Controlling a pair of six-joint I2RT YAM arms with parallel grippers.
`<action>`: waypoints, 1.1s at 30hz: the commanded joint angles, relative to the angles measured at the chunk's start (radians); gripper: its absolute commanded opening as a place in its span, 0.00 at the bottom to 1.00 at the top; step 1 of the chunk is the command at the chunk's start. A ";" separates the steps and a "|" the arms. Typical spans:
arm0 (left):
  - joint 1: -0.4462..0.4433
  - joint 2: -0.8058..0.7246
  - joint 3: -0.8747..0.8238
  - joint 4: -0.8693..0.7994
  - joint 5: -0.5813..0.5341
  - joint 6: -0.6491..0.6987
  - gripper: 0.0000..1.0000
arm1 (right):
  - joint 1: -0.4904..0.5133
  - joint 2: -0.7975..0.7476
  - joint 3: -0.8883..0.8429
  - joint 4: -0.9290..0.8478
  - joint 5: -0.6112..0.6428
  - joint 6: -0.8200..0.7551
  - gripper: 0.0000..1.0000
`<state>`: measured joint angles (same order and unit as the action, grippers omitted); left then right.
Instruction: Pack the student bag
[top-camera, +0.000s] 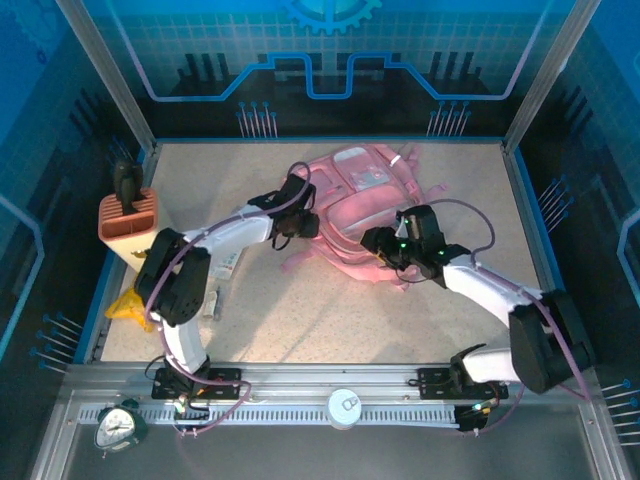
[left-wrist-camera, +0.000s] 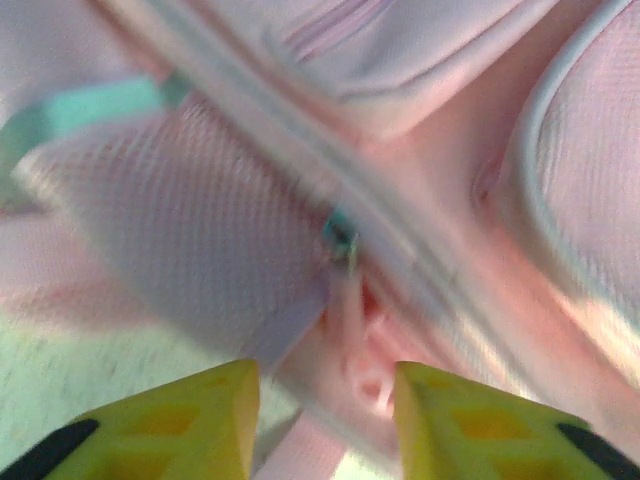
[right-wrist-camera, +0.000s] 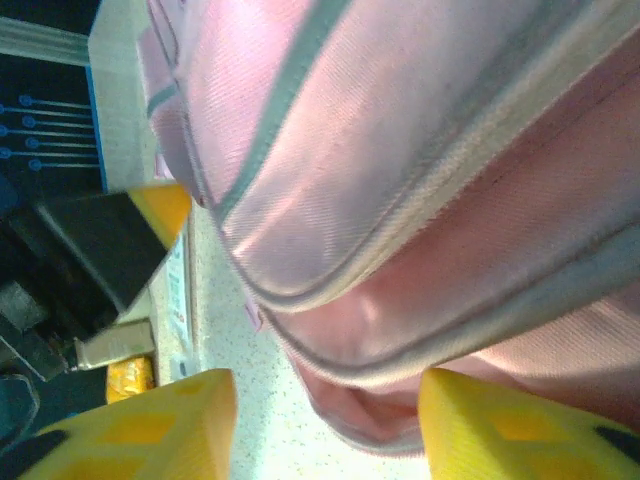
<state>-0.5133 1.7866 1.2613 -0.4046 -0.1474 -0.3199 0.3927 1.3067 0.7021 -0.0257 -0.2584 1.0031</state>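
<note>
Here is the large soft pink fabric student bag (top-camera: 365, 200), lying flat on the speckled beige counter (top-camera: 330, 320), toward the far edge and a little right of the middle, its straps trailing toward the near side. The left hand (top-camera: 300, 225) sits at the bag's left side. In the left wrist view its yellow fingers (left-wrist-camera: 190, 425) stand apart, released, and a pink zip tab (left-wrist-camera: 352, 350) lies in the gap between them, touched by neither. Pink mesh and piping lie just past the fingertips.

Over to the right hand (top-camera: 382, 245), down at the bag's near edge. It is released too: in the right wrist view its yellow fingers (right-wrist-camera: 500, 430) are spread, and the bag's rounded lower seam (right-wrist-camera: 380, 380) bulges between them.

By the counter's left edge stands an orange ribbed box (top-camera: 128, 228) with a black object (top-camera: 125, 180) upright in it, well apart from the bag.
</note>
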 joint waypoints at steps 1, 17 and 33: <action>0.004 -0.131 -0.072 -0.065 -0.052 -0.051 0.47 | 0.008 -0.088 0.012 -0.080 0.074 -0.164 0.64; 0.294 -0.305 -0.395 -0.055 0.011 -0.205 0.73 | 0.121 -0.237 -0.139 0.019 -0.015 -0.335 1.00; 0.361 -0.203 -0.476 0.098 0.150 -0.237 0.75 | 0.143 -0.236 -0.148 0.048 -0.007 -0.320 1.00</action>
<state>-0.1604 1.5738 0.8143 -0.3317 -0.0525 -0.5232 0.5255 1.0855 0.5617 -0.0124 -0.2623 0.6872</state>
